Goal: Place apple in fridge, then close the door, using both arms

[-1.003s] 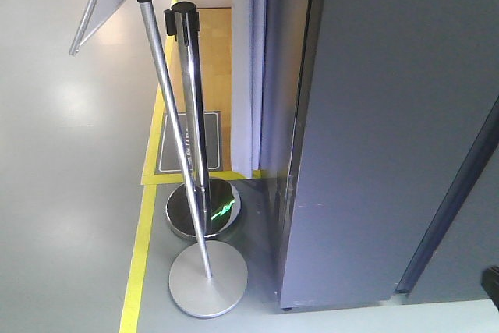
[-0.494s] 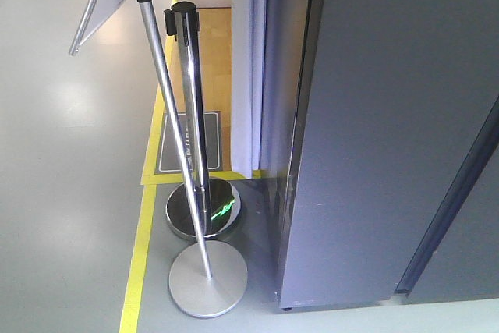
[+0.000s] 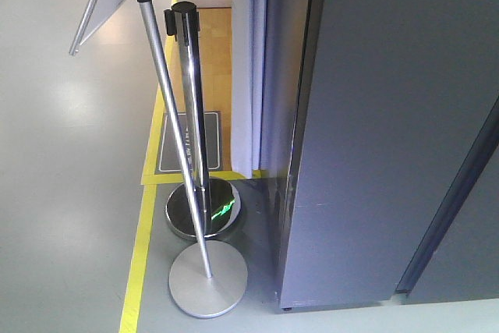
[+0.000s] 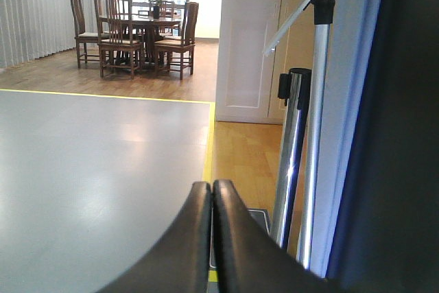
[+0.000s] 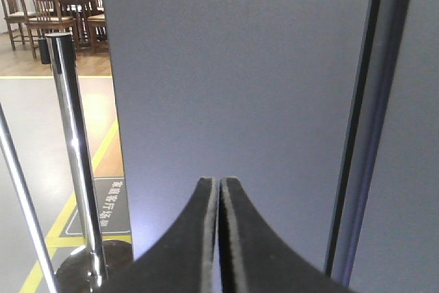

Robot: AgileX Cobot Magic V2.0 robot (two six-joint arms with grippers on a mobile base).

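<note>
The fridge (image 3: pixel 390 115) fills the right half of the front view, dark grey, with both door panels lying flat and a dark seam between them. None of its white inside shows. The apple is out of view. My left gripper (image 4: pixel 211 184) is shut with nothing in it, pointing along the fridge's left side (image 4: pixel 405 128) toward the open floor. My right gripper (image 5: pixel 219 180) is also shut and empty, facing the left door panel (image 5: pixel 240 66) from close up, with the seam (image 5: pixel 357 135) to its right. Neither arm shows in the front view.
A chrome barrier post (image 3: pixel 189 99) and a leaning sign stand (image 3: pixel 168 91) stand on round bases (image 3: pixel 208 278) just left of the fridge. A yellow floor line (image 3: pixel 140 255) runs past them. A dining table with chairs (image 4: pixel 137 32) sits far back.
A black tip at the lower right corner of the front view one second ago has left the frame. Nothing else has moved.
</note>
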